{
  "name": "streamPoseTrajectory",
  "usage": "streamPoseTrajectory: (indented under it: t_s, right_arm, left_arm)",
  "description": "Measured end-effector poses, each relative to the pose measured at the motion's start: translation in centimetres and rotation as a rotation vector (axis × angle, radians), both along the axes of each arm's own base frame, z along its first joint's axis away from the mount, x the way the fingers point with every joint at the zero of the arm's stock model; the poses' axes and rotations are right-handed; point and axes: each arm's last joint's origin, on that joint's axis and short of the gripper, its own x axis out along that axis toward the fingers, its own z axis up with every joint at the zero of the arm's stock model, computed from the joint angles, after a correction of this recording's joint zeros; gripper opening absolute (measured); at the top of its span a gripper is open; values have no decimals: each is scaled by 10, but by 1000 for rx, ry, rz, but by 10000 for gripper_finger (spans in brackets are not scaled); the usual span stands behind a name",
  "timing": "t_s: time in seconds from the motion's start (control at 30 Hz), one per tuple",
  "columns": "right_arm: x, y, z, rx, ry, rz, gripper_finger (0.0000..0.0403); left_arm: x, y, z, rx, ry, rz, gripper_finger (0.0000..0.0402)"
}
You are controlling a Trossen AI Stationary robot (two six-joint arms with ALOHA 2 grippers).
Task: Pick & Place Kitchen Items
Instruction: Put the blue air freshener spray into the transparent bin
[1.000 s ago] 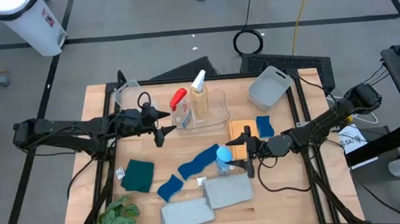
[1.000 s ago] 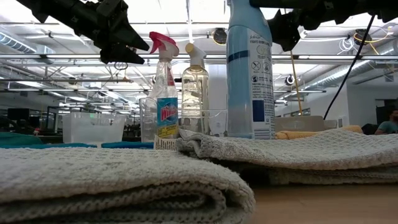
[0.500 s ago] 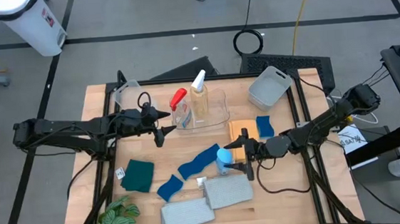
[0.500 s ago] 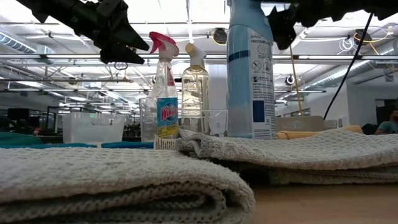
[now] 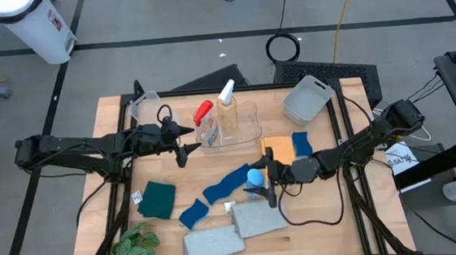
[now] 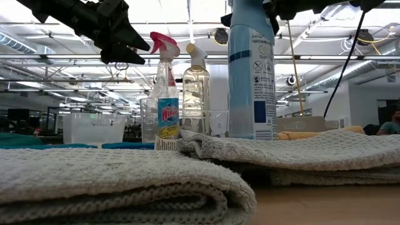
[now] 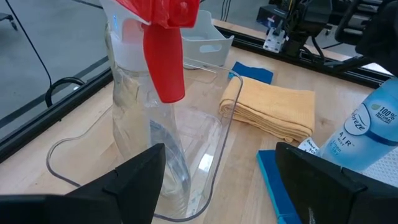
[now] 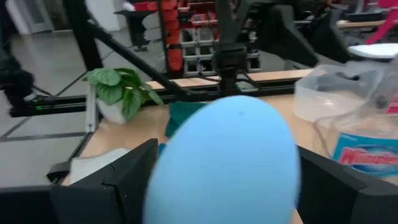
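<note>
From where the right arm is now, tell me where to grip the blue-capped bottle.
Take the blue-capped bottle just under its rounded cap, coming level from the orange cloth side. It stands upright, tall and round, so fingers closing across the body should hold. The right claw is open and already straddles it.

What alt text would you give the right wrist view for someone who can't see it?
The blue-capped bottle's rounded cap fills the view between the right gripper's open dark fingers. Behind it lie a green leafy plant, a teal cloth and a clear tub on the wooden table.
</note>
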Motion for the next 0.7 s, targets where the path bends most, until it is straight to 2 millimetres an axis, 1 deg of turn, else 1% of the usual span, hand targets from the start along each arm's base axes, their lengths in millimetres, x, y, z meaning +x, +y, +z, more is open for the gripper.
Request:
streamPoseTrajectory:
  t_s: [0.13, 0.47, 0.7]
  right_arm:
    - [0, -2, 0, -27, -1, -55, 293]
    - [1, -3, 1, -29, -17, -89, 293]
    - [0, 2, 0, -149, -8, 88, 293]
  left_arm:
    - [0, 0, 0, 0, 0, 0, 308]
    - [0, 0, 0, 0, 0, 0, 308]
    - [0, 0, 0, 0, 0, 0, 308]
